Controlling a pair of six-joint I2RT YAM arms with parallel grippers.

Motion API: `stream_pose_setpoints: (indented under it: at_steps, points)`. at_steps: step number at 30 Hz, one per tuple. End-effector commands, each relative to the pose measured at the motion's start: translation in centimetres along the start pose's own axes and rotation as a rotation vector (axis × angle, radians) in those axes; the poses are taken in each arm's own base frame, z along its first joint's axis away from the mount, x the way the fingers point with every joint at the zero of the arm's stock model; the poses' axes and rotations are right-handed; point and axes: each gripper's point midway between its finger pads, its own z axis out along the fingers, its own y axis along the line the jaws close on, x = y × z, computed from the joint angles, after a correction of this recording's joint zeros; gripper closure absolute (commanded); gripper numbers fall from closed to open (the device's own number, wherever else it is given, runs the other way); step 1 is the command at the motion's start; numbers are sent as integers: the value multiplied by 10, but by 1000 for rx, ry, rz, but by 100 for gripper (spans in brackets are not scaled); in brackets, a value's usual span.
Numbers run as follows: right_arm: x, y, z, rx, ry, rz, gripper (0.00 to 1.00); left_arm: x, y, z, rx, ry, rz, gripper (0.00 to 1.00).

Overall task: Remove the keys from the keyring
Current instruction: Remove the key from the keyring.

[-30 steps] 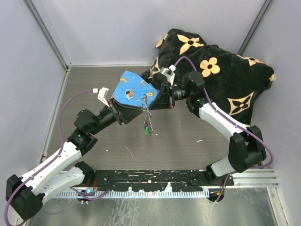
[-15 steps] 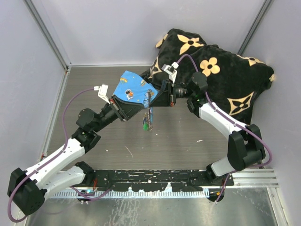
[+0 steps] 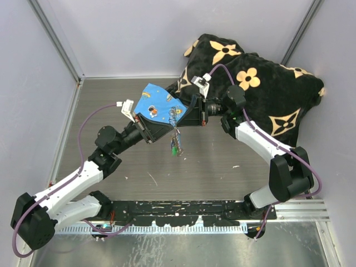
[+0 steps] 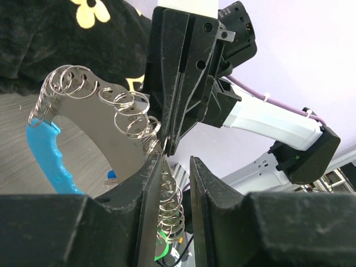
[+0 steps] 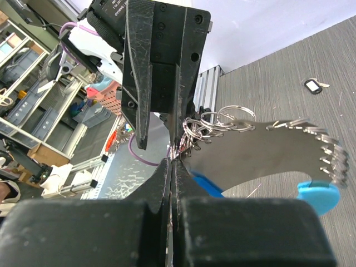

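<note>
The keyring (image 4: 89,119) is a curved grey metal plate with several split rings along its edge and a light-blue curved piece (image 4: 50,158) at one end. It is held in the air between both arms. My right gripper (image 5: 171,162) is shut on the keyring (image 5: 261,150) at its ring end. My left gripper (image 4: 177,161) faces it, with a narrow gap between its jaws and a stack of rings (image 4: 169,214) in that gap. Small keys (image 3: 175,147), green and dark, dangle below the two grippers, left (image 3: 167,129) and right (image 3: 186,119).
A blue printed cloth (image 3: 158,104) lies beneath and behind the two gripper heads. A black cushion with tan flowers (image 3: 261,94) fills the back right of the table. A small dark tag (image 5: 313,85) lies on the grey tabletop. Side walls (image 3: 50,67) close in left and right.
My left arm has pushed in closer to the right gripper and its jaws have narrowed around the rings. The hanging keys have barely shifted. The right gripper stays shut.
</note>
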Motion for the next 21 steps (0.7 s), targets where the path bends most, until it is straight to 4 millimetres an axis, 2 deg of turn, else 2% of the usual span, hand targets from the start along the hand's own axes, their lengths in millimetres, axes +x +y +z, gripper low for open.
stream_pose_setpoints:
  at_steps: [1, 21]
  points:
    - [-16, 22, -2, -20, -22, -118, 99, -14, -19, 4, 65, -20, 47, 72]
    - [-15, 24, -2, -24, -18, -122, 99, -10, -17, 15, 66, 8, 27, 81]
